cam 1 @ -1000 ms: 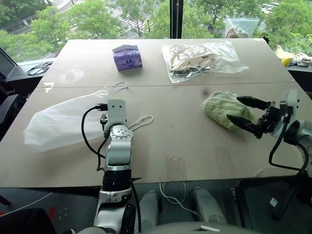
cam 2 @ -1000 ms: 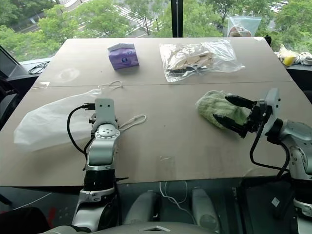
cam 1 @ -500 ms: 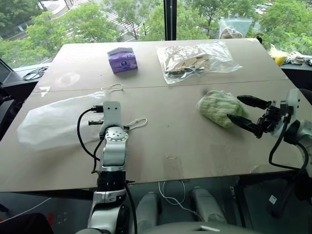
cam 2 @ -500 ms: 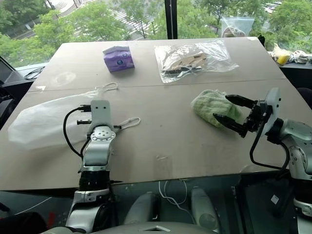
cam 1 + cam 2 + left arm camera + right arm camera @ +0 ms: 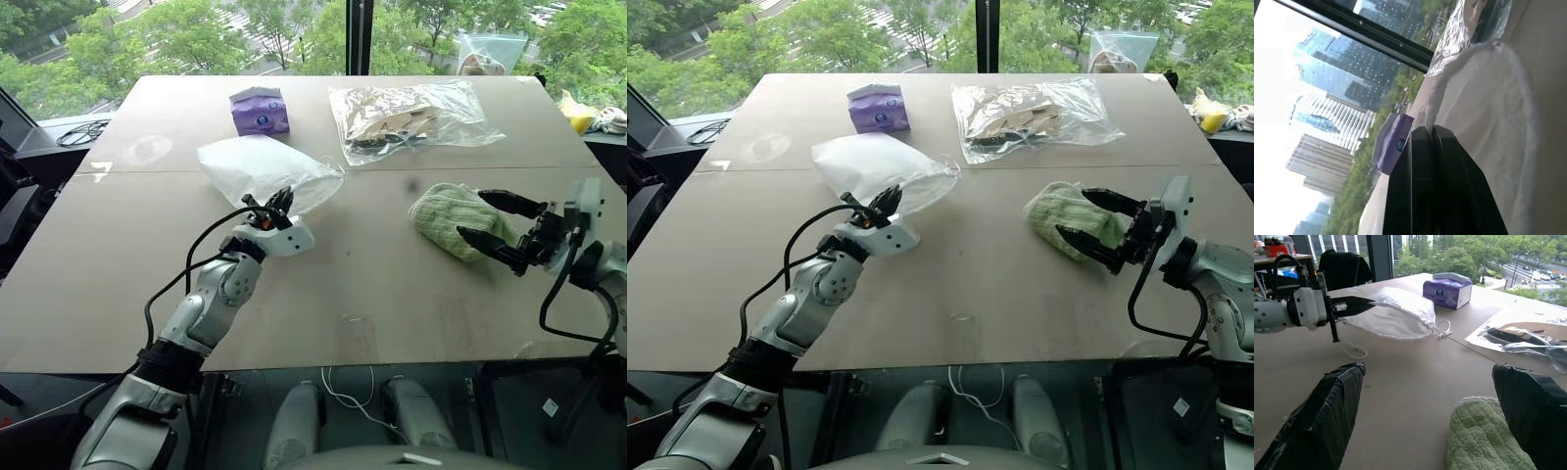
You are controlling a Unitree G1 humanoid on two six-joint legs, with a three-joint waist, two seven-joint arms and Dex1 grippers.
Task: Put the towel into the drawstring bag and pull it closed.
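left pincer [image 5: 279, 203]: pinching shut on the rim of the drawstring bag [image 5: 260, 166], lifting that edge off the counter [image 5: 392, 284].
right pincer [image 5: 487, 218]: standing wide, both fingers held above the towel, gripping nothing.
drawstring bag: lying in the middle of the counter toward its far edge, body trailing away toward the tissue pack [image 5: 259, 110]; a cord loop [image 5: 1353, 351] is hanging below the left pincer.
towel [image 5: 449, 217]: sitting as a loose bundle near the counter's right edge, well apart from the bag.
how the bag is likely handling: thin, very light and limp, probably collapsing unless the rim is being held up; rim or cords looking like the safest hold.
how the towel is likely handling: soft, fuzzy, squashing easily, not fragile; gripping across the bundle's thick middle seems best so it is not unrolling.
other things: a clear plastic bag [image 5: 411, 113] with tan contents is lying by the far edge.
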